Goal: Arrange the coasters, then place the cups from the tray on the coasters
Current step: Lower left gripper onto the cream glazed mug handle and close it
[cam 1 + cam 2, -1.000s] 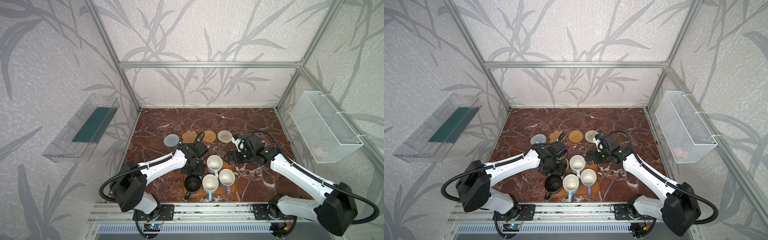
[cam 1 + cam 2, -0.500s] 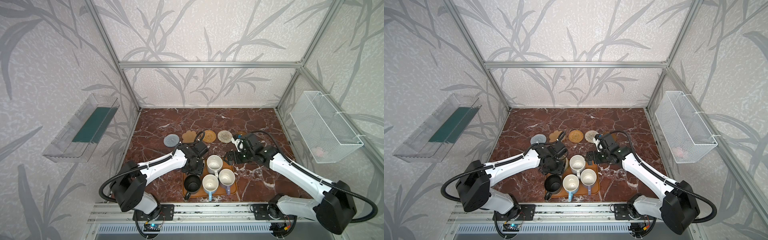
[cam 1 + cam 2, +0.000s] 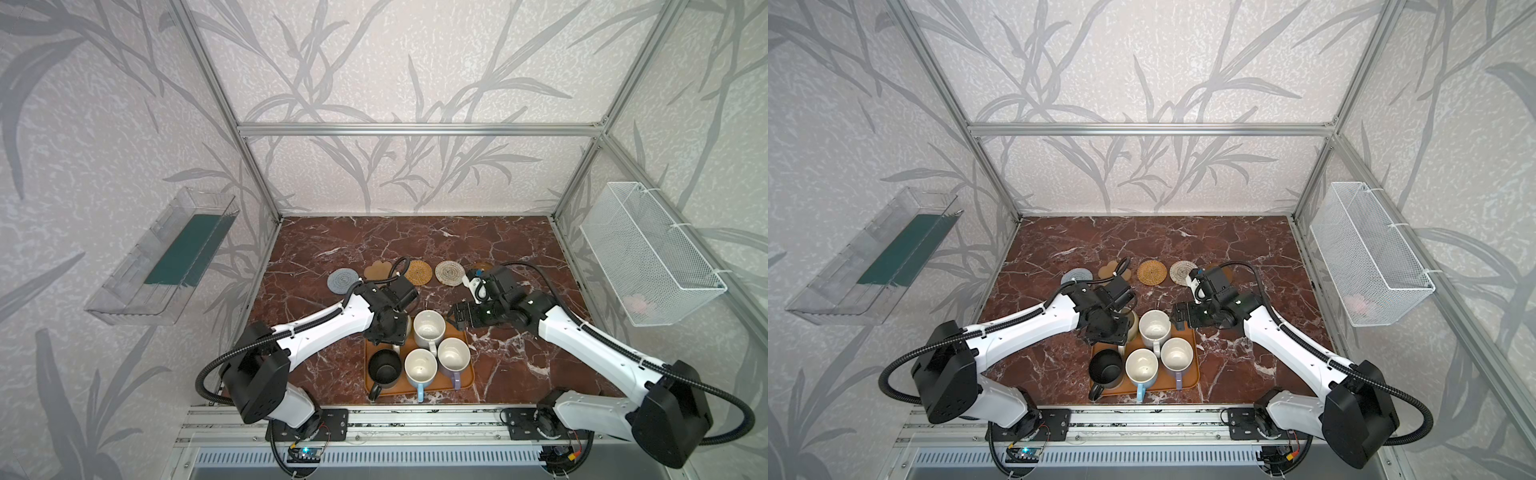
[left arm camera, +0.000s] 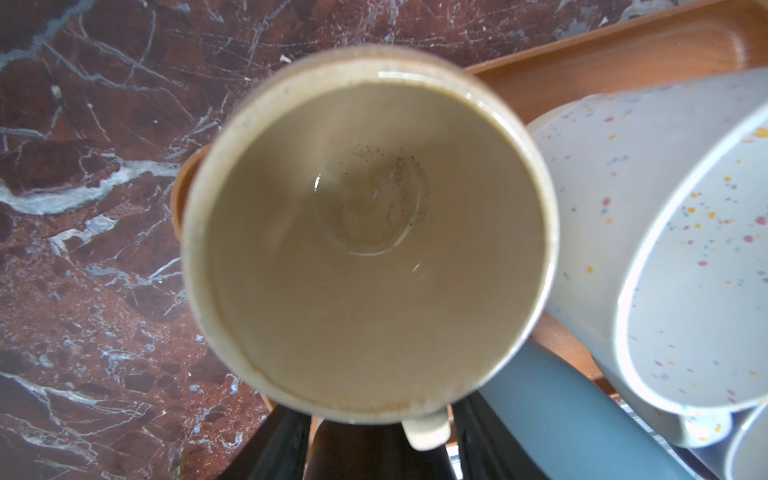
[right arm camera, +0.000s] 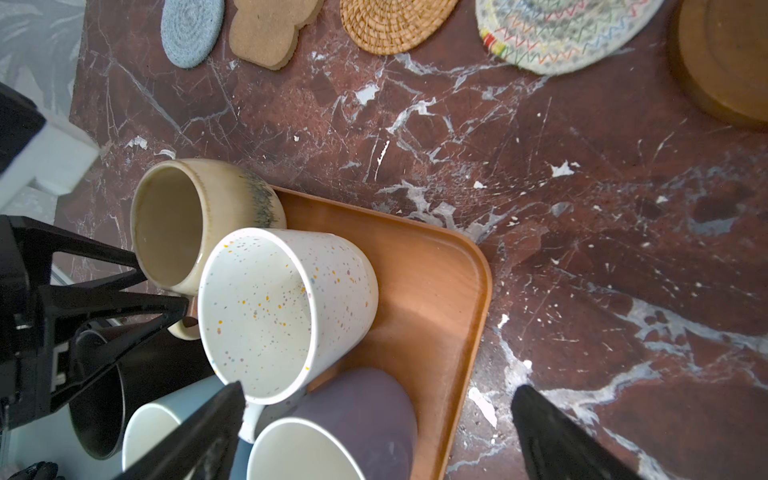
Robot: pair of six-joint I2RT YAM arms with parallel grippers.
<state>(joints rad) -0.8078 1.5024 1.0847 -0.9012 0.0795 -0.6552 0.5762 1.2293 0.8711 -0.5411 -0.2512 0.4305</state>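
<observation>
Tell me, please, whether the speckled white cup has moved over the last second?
No: the speckled white cup stands at the same far-right corner of the tray, as before.

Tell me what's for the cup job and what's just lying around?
For the job: grey-blue coaster, paw coaster, rattan coaster, rope coaster, wooden coaster, beige mug, speckled mug, black mug, light blue mug, lavender mug, tray.
Just lying about: clear wall bin, wire basket.

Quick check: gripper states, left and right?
Left gripper: open, straddling the handle of the beige mug, not gripping yet.
Right gripper: open, empty.
</observation>
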